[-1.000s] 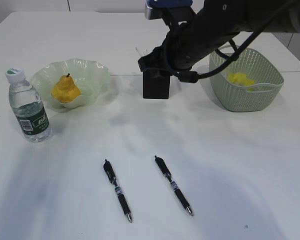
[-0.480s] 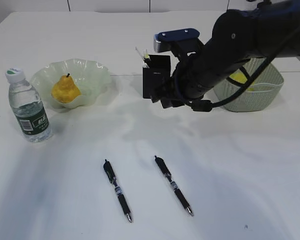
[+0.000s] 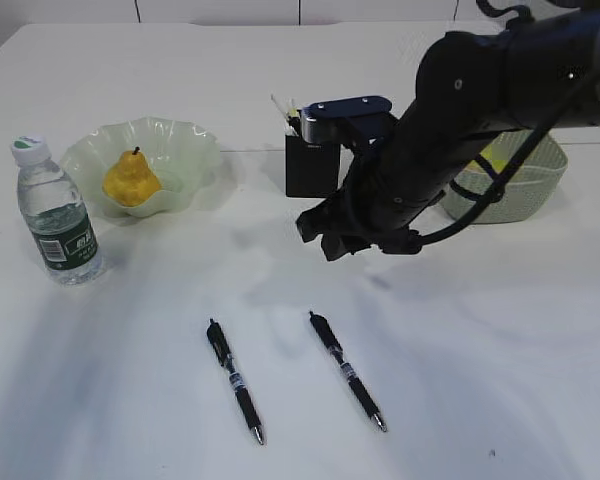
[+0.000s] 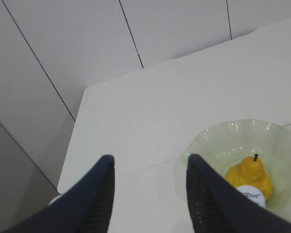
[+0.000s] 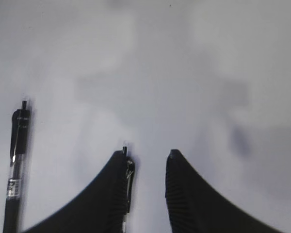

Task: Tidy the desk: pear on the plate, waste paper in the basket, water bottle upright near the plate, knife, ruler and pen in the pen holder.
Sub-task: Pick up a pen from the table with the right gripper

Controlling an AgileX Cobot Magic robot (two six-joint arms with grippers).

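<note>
the desk is seen as a smooth, matt white surface. the plate is made of pale green translucent glass with a glossy ruffled rim. the pear shows a lumpy, dull yellow skin. the water bottle is clear, shiny plastic. the basket is woven-pattern plastic, matt. the pen holder is finished in matt black.

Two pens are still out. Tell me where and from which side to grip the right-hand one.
Grip the right-hand pen around mid-barrel, from straight above, jaws across its width. It lies flat on the desk, tip toward the camera, well clear of the other pen.
</note>
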